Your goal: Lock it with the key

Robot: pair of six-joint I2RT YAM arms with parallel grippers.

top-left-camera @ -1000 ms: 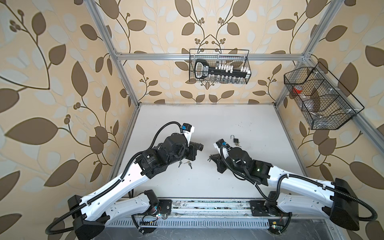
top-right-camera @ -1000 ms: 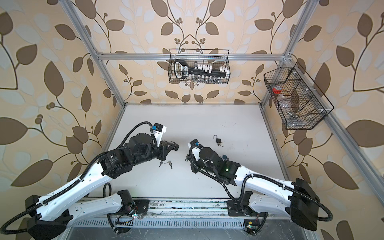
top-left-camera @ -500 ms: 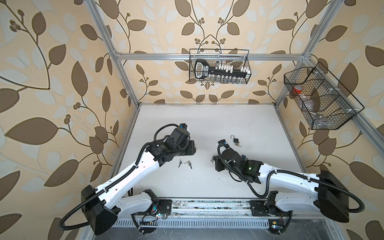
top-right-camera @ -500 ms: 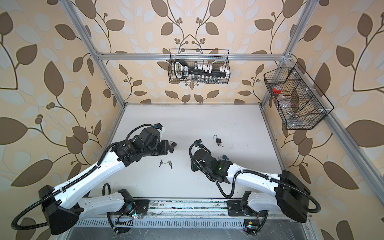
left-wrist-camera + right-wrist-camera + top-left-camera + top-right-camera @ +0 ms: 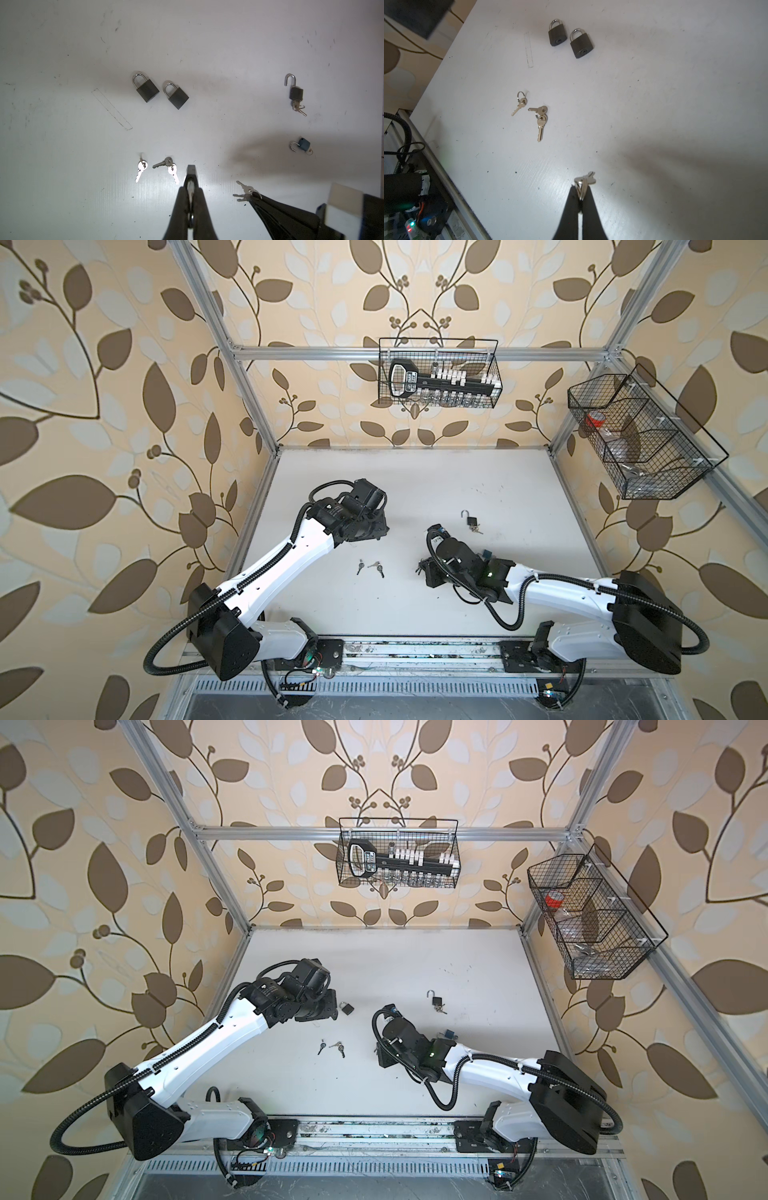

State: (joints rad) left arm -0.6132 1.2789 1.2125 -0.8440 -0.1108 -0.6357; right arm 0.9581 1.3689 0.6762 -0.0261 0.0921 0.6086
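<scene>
Keys hang by their ring from the clenched right hand, over the bench, left hand clenched on a padlock; held only by the ring, they may swing and miss the keyhole of a padlock ahead, or slip out.

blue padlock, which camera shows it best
The left wrist view: the blue padlock lies in full sight on the table, its shackle plainly open. In both top views it is only a tiny blue speck. The right wrist view does not show it.
</scene>
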